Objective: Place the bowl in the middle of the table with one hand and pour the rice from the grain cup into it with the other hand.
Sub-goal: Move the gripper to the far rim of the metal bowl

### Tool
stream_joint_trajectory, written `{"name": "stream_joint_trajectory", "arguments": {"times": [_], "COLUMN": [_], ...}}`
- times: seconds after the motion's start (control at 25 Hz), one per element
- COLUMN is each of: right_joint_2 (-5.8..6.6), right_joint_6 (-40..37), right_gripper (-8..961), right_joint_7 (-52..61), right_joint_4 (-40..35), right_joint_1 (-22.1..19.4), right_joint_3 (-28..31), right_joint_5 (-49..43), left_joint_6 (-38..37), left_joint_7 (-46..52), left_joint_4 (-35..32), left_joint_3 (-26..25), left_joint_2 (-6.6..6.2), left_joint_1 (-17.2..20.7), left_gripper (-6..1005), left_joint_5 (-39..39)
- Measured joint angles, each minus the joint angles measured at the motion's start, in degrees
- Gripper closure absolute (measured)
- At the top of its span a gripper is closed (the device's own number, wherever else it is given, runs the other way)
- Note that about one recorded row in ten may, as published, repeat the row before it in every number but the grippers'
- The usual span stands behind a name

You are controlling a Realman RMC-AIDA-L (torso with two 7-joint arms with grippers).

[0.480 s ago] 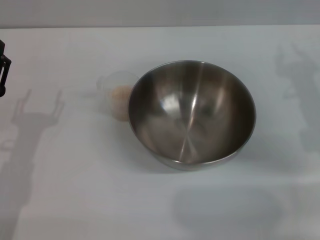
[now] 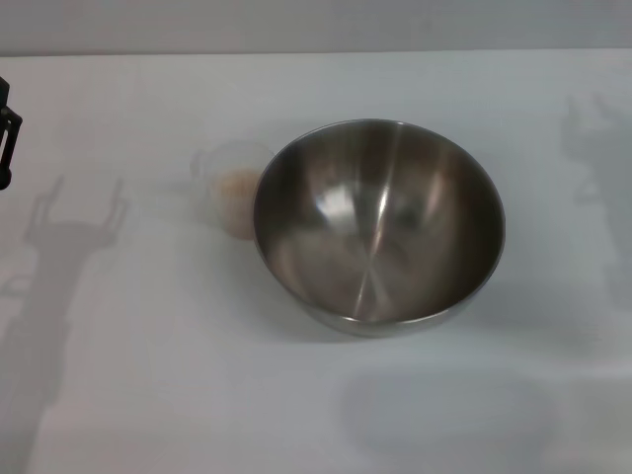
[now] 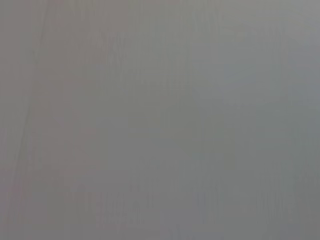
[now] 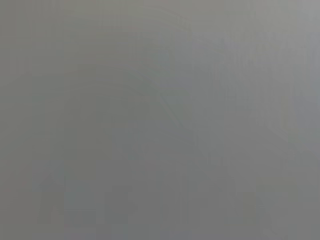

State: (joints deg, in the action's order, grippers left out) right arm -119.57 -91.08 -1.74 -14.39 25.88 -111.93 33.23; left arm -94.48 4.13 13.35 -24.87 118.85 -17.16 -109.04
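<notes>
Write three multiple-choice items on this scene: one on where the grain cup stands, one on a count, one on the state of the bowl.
1. Where is the grain cup?
A. Inside the bowl
B. On the table, against the bowl's left side
C. Held by a gripper

2. How many bowls are on the table?
A. One
B. Two
C. Three

3. What is the state of the bowl?
A. Full of rice
B. Upside down
C. Upright and empty

Answers:
1 B, it stands at the bowl's left rim, the rice inside it.
2 A, only one steel bowl shows.
3 C, its shiny inside is bare.

The left gripper sits at the left edge.
</notes>
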Motion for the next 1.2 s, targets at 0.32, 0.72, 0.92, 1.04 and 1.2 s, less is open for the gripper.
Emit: {"name": "stream_joint_trajectory", "arguments": {"times": [0.32,0.72,0.92,1.04,1.2], "right_joint_2": [0.15,0.69,0.88,0.45,0.47], "right_joint_6": [6.3,31.1,51.4,66.9,95.5], "right_gripper": [612,582,568,559,547], "right_joint_7": [0.2,-0.5,-1.2,-0.8,-1.5], "right_joint_4": [-0.7,-12.4,-28.5,-40.6,-59.2], "right_joint_1": [-1.5,-2.0,-6.2,-8.7,-8.8], "right_joint_3": [-0.3,2.6,8.1,10.7,11.6], "right_joint_5": [-0.7,-0.8,-5.5,-10.7,-11.6], "left_joint_6": [0.4,0.4,0.4,0.4,0.1], "left_joint_7": [0.0,0.1,0.1,0.1,0.2], "left_joint_4": [-0.1,-0.1,-0.4,-0.6,-0.6], "left_joint_3": [-0.1,-0.1,-0.1,-0.1,-0.1], "left_joint_2": [-0.06,-0.07,-0.1,-0.15,-0.21], "left_joint_1": [-0.4,-0.8,-0.6,-0.4,-0.1], "left_gripper": [256,257,257,257,257], "left_joint_5": [0.0,0.0,0.1,0.1,0.1]}}
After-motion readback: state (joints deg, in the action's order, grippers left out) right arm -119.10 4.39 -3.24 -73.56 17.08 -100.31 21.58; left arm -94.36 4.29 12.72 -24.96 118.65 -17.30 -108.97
